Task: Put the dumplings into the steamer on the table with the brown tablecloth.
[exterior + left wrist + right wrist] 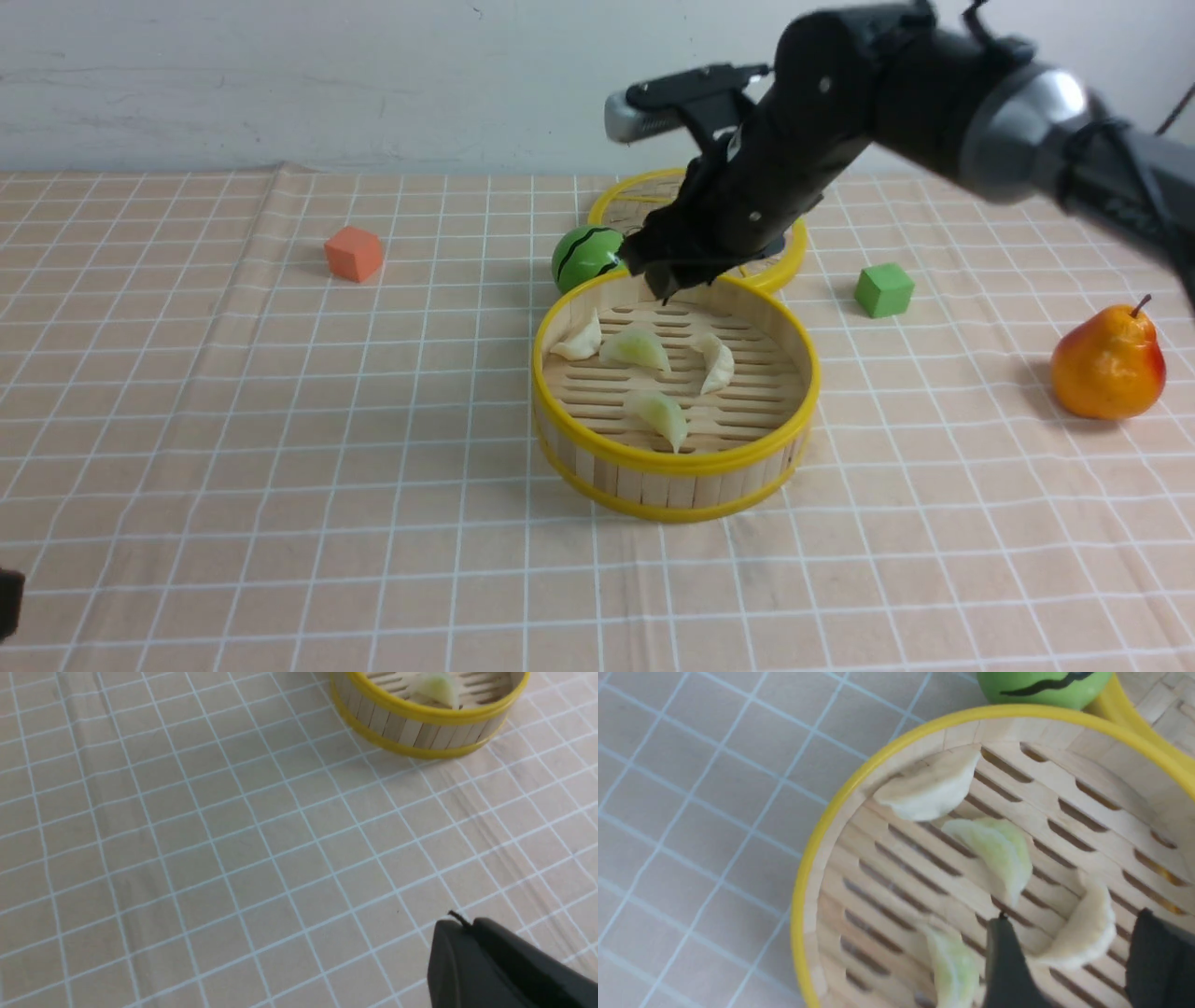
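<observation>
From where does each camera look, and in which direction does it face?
Front view: between the two arms, facing forward over the tablecloth; the right arm reaches in, a dark tip at the left edge.
Left wrist view: on the left arm, facing the cloth and part of the steamer; a dark piece of its end effector shows.
Right wrist view: on the right arm, facing into the steamer; its blurred fingers show.
Front and right wrist views share all four dumplings.

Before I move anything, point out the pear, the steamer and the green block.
Pear (1108,364): front view, middle of its body.
Steamer (674,462): front view, near side of its yellow top rim.
Green block (884,291): front view, near its centre.
</observation>
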You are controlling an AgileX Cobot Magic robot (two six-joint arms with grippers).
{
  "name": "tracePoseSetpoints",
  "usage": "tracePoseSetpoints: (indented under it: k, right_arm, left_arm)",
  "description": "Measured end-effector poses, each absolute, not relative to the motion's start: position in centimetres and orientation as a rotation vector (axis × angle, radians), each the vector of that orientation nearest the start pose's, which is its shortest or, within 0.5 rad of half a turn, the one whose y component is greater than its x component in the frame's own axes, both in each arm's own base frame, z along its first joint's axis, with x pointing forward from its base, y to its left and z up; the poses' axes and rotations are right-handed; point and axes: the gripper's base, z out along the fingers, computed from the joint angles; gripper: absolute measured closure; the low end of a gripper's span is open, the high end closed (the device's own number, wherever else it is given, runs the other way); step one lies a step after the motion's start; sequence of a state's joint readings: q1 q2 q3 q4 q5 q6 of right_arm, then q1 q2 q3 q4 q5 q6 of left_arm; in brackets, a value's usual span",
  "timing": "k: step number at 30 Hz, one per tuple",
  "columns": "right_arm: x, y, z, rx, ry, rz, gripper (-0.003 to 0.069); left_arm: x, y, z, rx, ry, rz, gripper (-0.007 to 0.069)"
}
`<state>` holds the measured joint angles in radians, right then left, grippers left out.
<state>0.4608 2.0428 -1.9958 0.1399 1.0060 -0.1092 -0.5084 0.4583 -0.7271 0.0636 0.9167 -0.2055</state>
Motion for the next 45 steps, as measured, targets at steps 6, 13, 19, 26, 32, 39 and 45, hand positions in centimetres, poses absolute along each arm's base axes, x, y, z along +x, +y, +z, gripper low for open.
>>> tracePoseSetpoints:
  k: [6,13,19,26,32,39,45]
  right_arm:
    - [36.3,19.6,37.6,-0.822,2.46,0.325,0.0517]
    - [30.6,18.2,40.7,-0.863,2.329,0.515,0.0674]
    - [25.1,16.1,41.3,-0.842,2.133,0.603,0.0678]
    - [15.9,11.5,41.8,-0.729,1.806,0.624,0.0673]
    - [11.6,8.9,41.1,-0.629,1.673,0.616,0.0668]
    - [10.0,8.4,40.7,-0.659,1.67,0.629,0.0661]
    - [9.5,8.6,40.0,-0.727,1.728,0.655,0.0659]
  left_arm:
    - [4.9,-2.3,30.8,0.181,1.931,-0.503,0.0604]
    - [5.0,-2.3,29.0,0.174,1.871,-0.516,0.0604]
    - [5.0,-2.3,28.2,0.176,1.914,-0.5,0.0596]
    - [4.9,-2.2,27.7,0.177,1.967,-0.482,0.0589]
    - [4.9,-2.2,27.6,0.178,1.98,-0.478,0.0588]
    - [4.9,-2.2,27.6,0.178,1.982,-0.477,0.0587]
    - [4.9,-2.2,27.6,0.177,1.982,-0.478,0.0586]
